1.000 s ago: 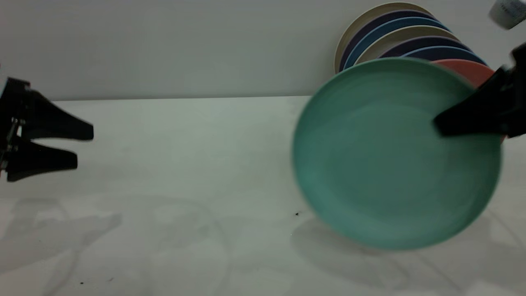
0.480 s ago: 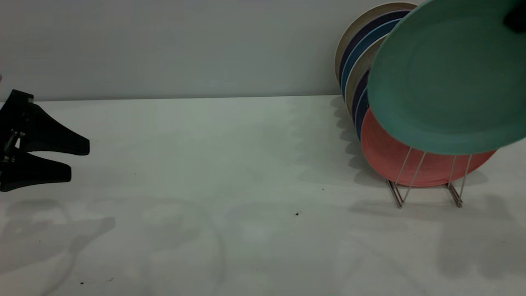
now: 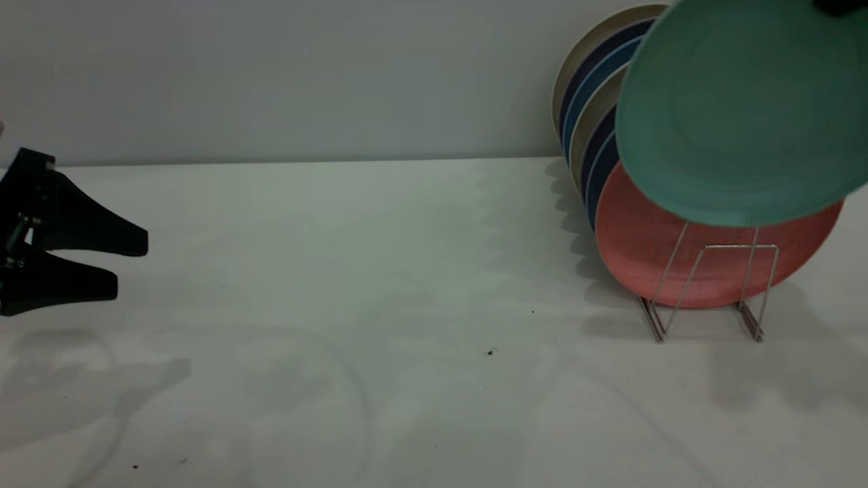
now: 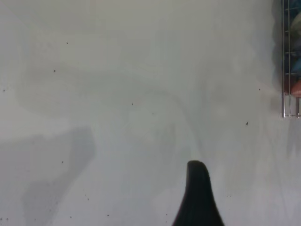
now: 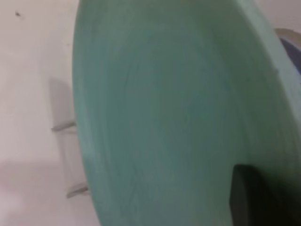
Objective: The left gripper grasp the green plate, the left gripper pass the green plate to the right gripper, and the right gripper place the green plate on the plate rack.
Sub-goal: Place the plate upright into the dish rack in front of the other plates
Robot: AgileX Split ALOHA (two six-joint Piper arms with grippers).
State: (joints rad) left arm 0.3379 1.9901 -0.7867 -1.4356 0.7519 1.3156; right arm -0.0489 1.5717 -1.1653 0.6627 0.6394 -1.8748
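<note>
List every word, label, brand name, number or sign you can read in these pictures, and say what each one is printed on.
None: no readable text appears anywhere. The green plate, the other plates in the plate rack, the left gripper and the table all show plain, unmarked surfaces.

No text, label, brand, number or sign could be read anywhere in these views. The round teal-green matte plate (image 3: 742, 112) showed a plain face, and the salmon-pink plate (image 3: 651, 251) behind it in the thin silver wire rack (image 3: 705, 291) was equally unmarked. The pale tabletop (image 3: 380, 271) beside the rack bore only specks and shadows.
</note>
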